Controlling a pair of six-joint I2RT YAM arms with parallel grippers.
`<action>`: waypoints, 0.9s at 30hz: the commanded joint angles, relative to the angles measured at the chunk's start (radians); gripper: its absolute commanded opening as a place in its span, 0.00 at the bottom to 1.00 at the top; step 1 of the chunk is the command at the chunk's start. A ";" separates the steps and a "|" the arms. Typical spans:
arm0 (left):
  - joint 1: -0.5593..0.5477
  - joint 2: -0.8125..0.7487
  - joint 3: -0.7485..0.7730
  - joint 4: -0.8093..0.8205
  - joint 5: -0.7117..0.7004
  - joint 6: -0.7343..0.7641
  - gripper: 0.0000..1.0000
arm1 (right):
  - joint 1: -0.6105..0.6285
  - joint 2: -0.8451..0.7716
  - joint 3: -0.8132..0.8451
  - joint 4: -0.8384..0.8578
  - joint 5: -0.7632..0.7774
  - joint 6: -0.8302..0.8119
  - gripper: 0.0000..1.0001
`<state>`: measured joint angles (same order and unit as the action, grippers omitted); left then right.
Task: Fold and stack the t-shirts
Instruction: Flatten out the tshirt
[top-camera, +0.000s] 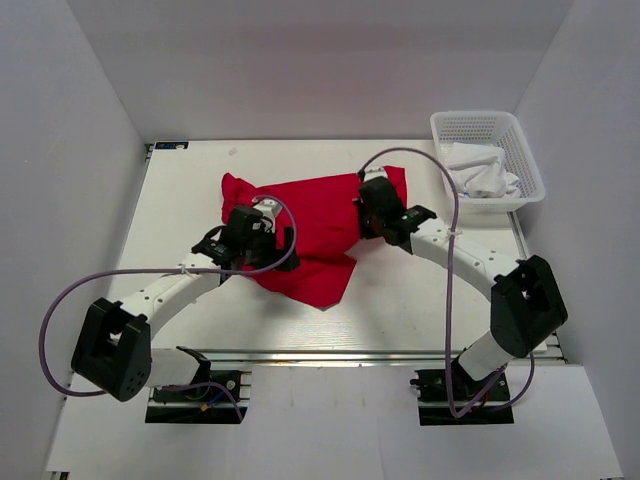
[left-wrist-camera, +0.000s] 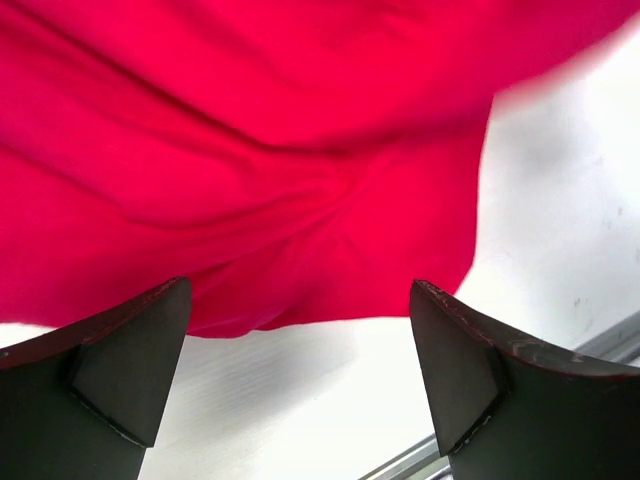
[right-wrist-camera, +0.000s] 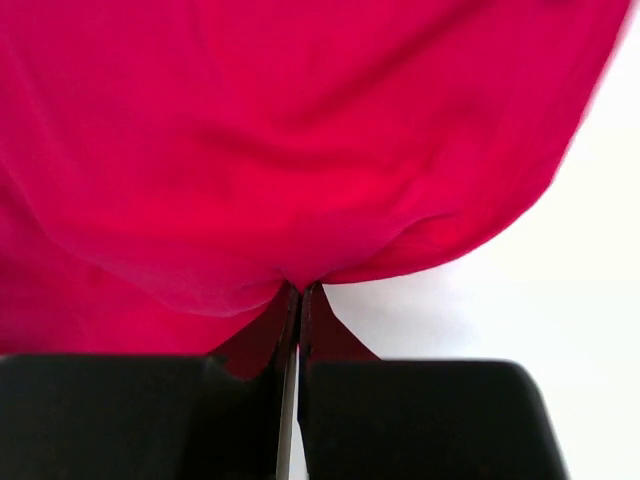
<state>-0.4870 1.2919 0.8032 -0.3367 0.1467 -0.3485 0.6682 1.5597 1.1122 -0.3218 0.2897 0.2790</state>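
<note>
A bright red t-shirt (top-camera: 310, 235) lies crumpled in the middle of the white table. My left gripper (top-camera: 262, 222) is over its left part. In the left wrist view its fingers (left-wrist-camera: 130, 360) stand wide apart, with the shirt's lower edge (left-wrist-camera: 300, 200) just beyond them and nothing between them. My right gripper (top-camera: 367, 205) is at the shirt's right edge. In the right wrist view it (right-wrist-camera: 300, 292) is shut on a pinch of red fabric (right-wrist-camera: 300, 150), which hangs lifted from the tips.
A white mesh basket (top-camera: 520, 150) holding white cloth (top-camera: 480, 172) stands at the back right corner. The table's metal front rail (top-camera: 380, 353) runs along the near edge. White walls enclose the table on three sides.
</note>
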 joint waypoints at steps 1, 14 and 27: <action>-0.039 0.007 0.040 -0.005 0.057 0.051 1.00 | -0.036 -0.017 0.115 -0.008 0.107 0.023 0.00; -0.231 0.217 0.215 -0.116 0.033 0.097 0.98 | -0.194 0.293 0.666 -0.002 0.151 -0.078 0.00; -0.433 0.449 0.281 -0.147 -0.062 0.054 0.80 | -0.286 0.404 0.765 0.004 -0.001 -0.083 0.00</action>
<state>-0.9016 1.7172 1.0569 -0.4709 0.1455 -0.2775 0.4065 1.9240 1.8141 -0.3428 0.3305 0.2150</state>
